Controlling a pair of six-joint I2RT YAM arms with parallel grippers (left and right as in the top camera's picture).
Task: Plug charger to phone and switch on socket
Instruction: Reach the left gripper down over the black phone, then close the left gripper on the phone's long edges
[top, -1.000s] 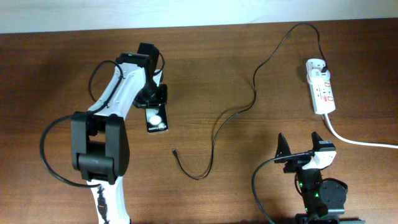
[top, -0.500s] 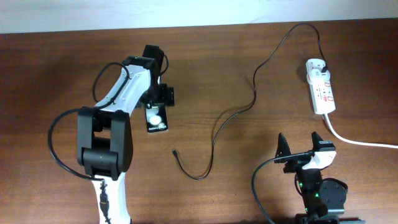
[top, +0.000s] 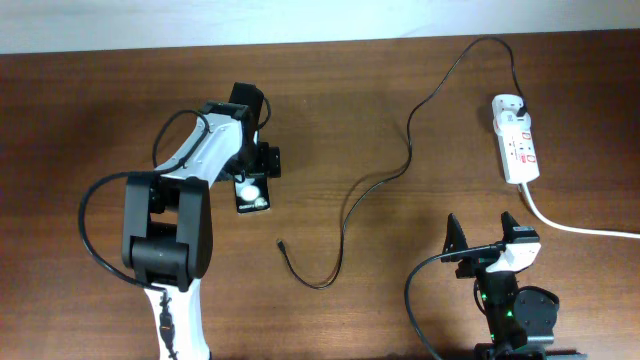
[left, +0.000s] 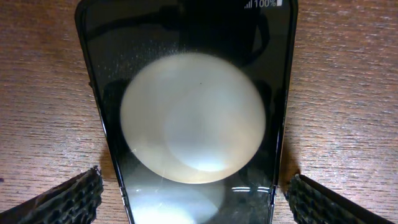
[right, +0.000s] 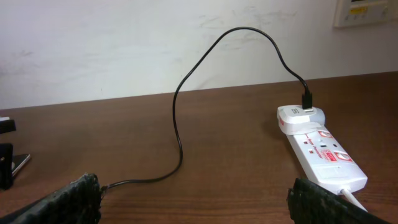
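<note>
Left wrist: phone (left: 186, 93) inside gripper (left: 199, 202) (fingers (left: 62, 200) spread)

Overhead straight down over whole bench (top: 360, 100), left wrist close above phone (left: 193, 124), right wrist well above table, level, facing socket (right: 323, 155), both seen overhead

phone (top: 252, 194) left of centre on the table (top: 100, 100), between the fingers (left: 62, 199) of the left gripper (top: 255, 172), socket (top: 517, 140) way over right, charger (top: 410, 150) plugged into its far end, tip (top: 280, 243) loose in front of the phone
</note>
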